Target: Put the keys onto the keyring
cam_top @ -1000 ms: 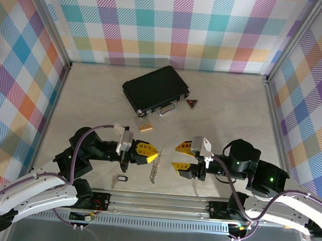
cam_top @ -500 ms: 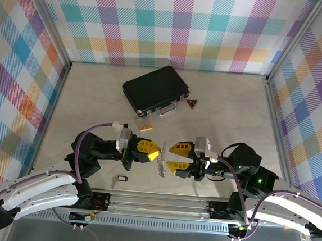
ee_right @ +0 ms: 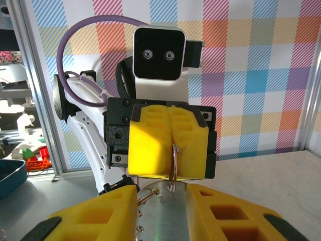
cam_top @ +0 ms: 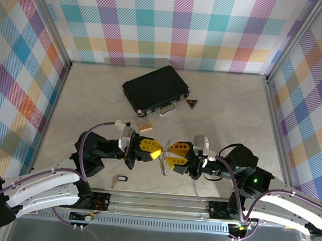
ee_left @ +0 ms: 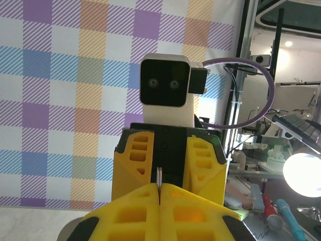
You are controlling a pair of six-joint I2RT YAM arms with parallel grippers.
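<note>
1. Keys (cam_top: 164, 165): silvery bunch hanging above the table (cam_top: 229, 115) between the two grippers, near the front edge. In the right wrist view its loop runs up into the opposing yellow fingers.
2. Left gripper (cam_top: 157, 153): at 9 o'clock of the keys, jaws closed flat together on the thin wire loop; the left wrist view shows the wire pinched in the seam.
3. Right gripper (cam_top: 169, 157): at 3 o'clock of the keys, jaws partly apart, one finger on each side of the bunch; contact with the metal cannot be told.
4. Keyring (cam_top: 122, 178): small dark oval lying on the table at 8 o'clock of the keys, apart from both grippers.
5. Edges: metal rail (cam_top: 159, 202) close at 6 o'clock; tan block (cam_top: 145, 128) near at 11 o'clock; black case (cam_top: 155, 90) and red triangle (cam_top: 192, 104) farther toward 12 o'clock.
6. Room: bare tabletop extends toward 3 and 9 o'clock up to the checked walls.
</note>
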